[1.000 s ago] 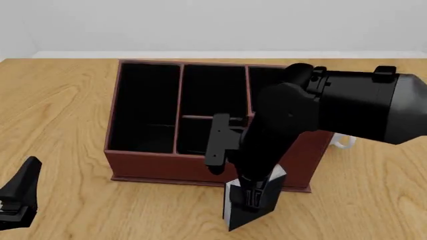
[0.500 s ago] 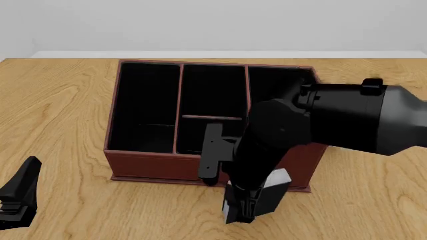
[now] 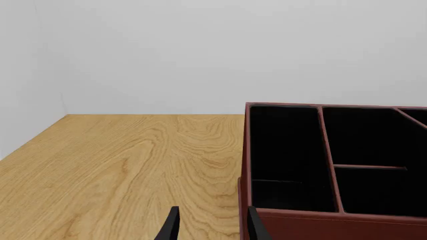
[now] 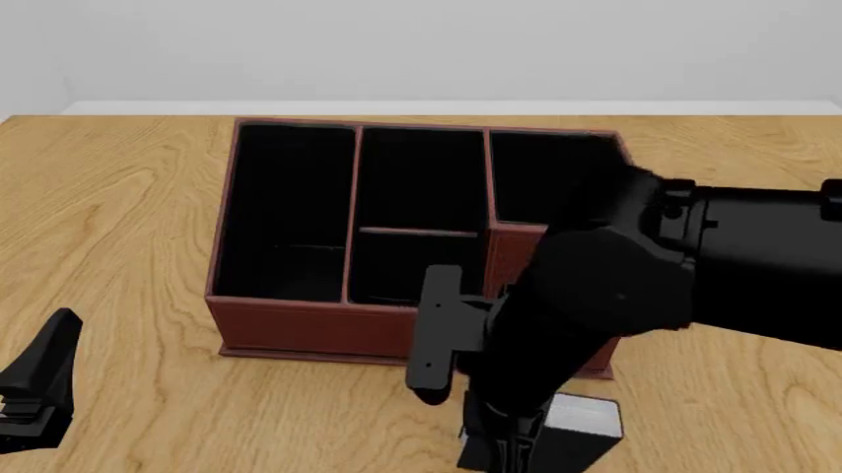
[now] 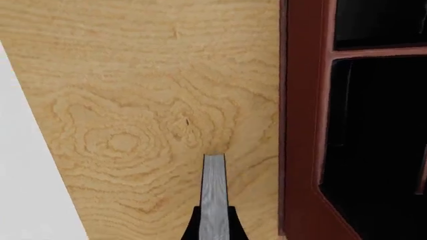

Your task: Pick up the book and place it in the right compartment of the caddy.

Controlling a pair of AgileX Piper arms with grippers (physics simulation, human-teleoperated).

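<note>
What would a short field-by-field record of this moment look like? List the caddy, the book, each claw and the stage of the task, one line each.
caddy: reddish-brown caddy with black-lined compartments, standing on the wooden table
right compartment: partly hidden by the right arm; no book visible in it
book: in front of the caddy, outside it, gripped at its page edge
right claw: shut on the book
left claw: fingers apart, holding nothing, near the caddy's left front corner
stage: book grasped, not yet in the compartment
</note>
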